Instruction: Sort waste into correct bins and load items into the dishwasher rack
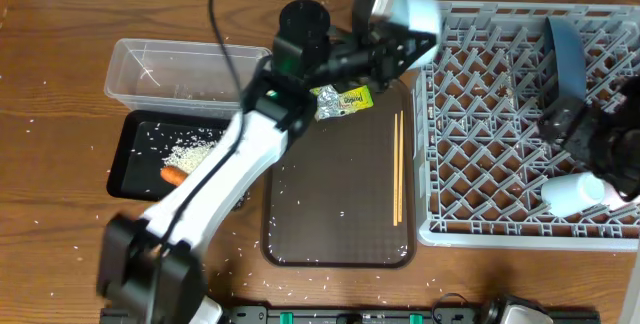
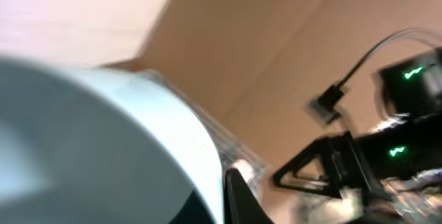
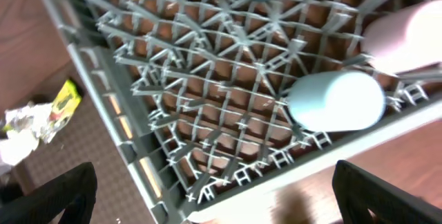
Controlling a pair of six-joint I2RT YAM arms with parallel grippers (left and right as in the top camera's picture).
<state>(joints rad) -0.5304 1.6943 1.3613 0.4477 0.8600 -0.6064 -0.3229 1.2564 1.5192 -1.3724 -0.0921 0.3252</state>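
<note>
Currently loading: white bowl (image 1: 410,14) held at the dishwasher rack (image 1: 480,114).
The left gripper (image 1: 378,14) is clenched on the bowl's rim, holding it above the rack's far left corner. The right gripper (image 3: 217,196) hangs spread wide and empty over the rack, near the light-blue cup (image 3: 335,99). Next, I judge, the bowl needs lowering between free pegs, clear of the dark-blue plate (image 1: 565,54), before the fingers let go.
</note>
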